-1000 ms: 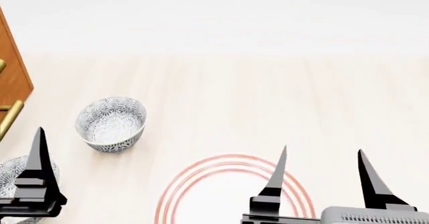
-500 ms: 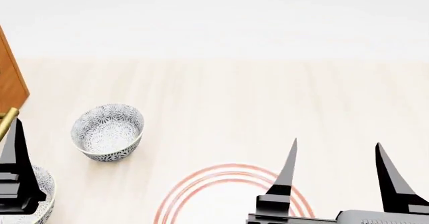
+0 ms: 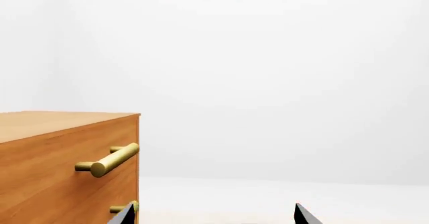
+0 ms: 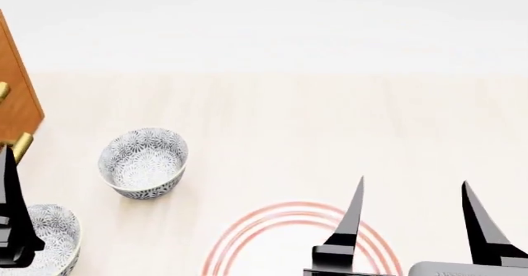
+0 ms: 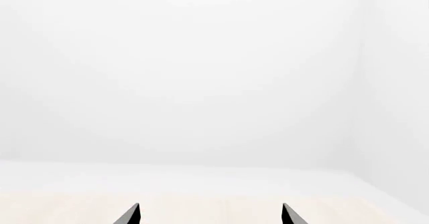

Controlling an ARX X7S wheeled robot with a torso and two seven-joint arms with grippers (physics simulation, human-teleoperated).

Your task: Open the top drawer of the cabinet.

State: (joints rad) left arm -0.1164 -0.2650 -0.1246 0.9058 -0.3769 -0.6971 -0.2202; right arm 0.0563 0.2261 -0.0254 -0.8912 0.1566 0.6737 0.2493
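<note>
The cabinet point(image 3: 67, 158) is standing at the far left of the head view, where only a narrow strip of its orange-brown side point(image 4: 17, 96) is showing, partly cut by the frame edge. In the left wrist view, the top drawer point(image 3: 64, 171) is sitting flush with the cabinet front, and its brass handle point(image 3: 110, 159) is projecting outward on two posts. The end of a second handle point(image 3: 126, 207) is showing below it, on the lower drawer. The left gripper point(image 3: 211, 215) is pointing past the cabinet's corner with its jaws spread wide apart and nothing between them; one fingertip point(image 3: 124, 216) is appearing just beside the lower handle, without clear contact. In the head view, only one left finger point(image 4: 12, 214) is showing at the left edge. The right gripper point(image 4: 412, 226) is hovering over a red-ringed plate point(image 4: 247, 226) on the pale table point(image 4: 330, 121), jaws likewise spread and empty. One patterned bowl point(image 4: 143, 163) is sitting on the table near the cabinet, and a second bowl point(image 4: 54, 239) is lying at the lower left, just beside the left finger.
</note>
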